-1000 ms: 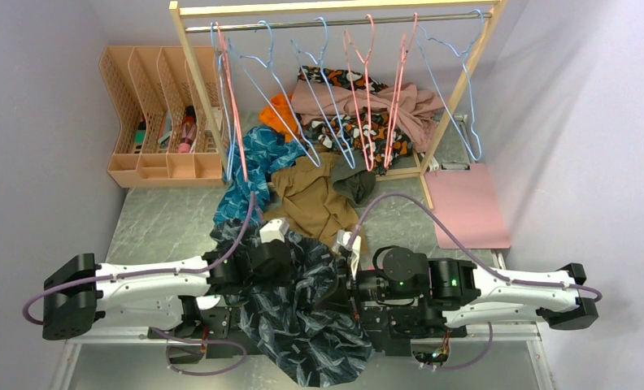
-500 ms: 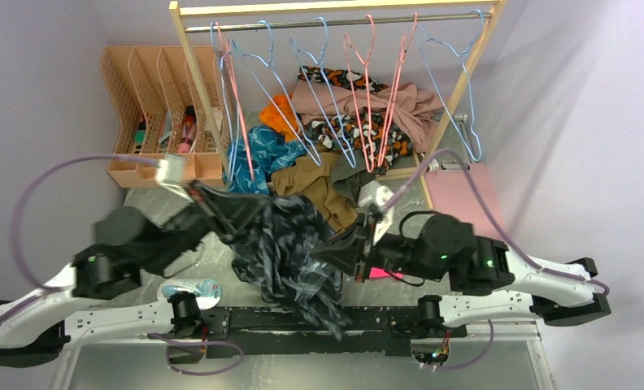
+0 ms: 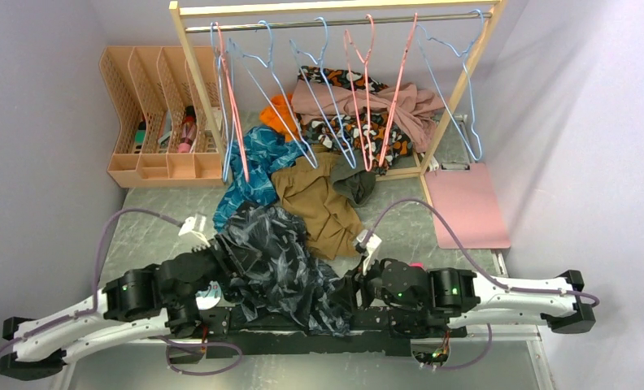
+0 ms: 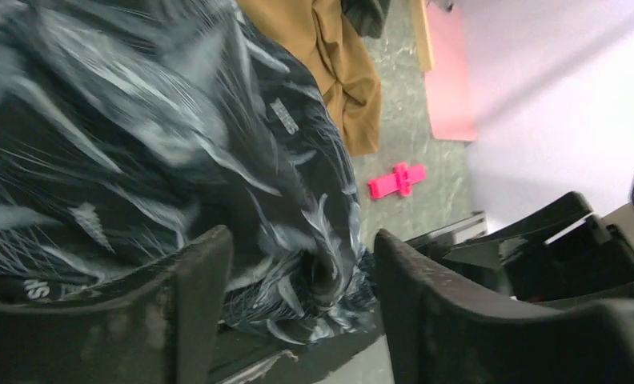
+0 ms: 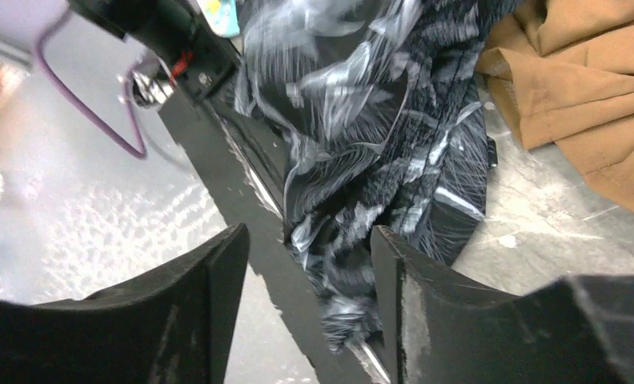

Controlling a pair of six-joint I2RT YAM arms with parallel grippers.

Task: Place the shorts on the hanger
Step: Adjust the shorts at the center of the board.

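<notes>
Both arms lay low along the near edge of the table [image 3: 164,219]; L arm folded, its forearm angled up and right to the shorts [image 3: 278,260]; R arm stretched flat from the far R side, wrist pointing left at the same heap. L gripper [image 4: 302,240] had its jaws apart, printed cloth lying just past the tips, nothing pinched between them; R gripper [image 5: 307,236] likewise spread, shorts beyond the tips and not clamped. In the top view the L gripper [image 3: 221,248] sat at the heap's L edge and the R gripper [image 3: 359,272] at its R edge, facing each other.

Shorts lay crumpled on the table btwn the two grippers, lower part spilling over the black base bar at the near edge; far edge touching the brown garment [image 3: 315,203] and the teal garment [image 3: 254,162]; not on any hanger. The hanger [image 3: 449,101] hung bare on the rack's rail [image 3: 319,23] w/ other blue and pink ones; more clothes were heaped under the rack.

Containers: peach file organiser [image 3: 152,114] at back L, four slots, a few small items standing in the near ends of three, too small to name. A pink clip [image 4: 396,180] lay on the table near the R arm; pink board [image 3: 469,203] flat at R.
</notes>
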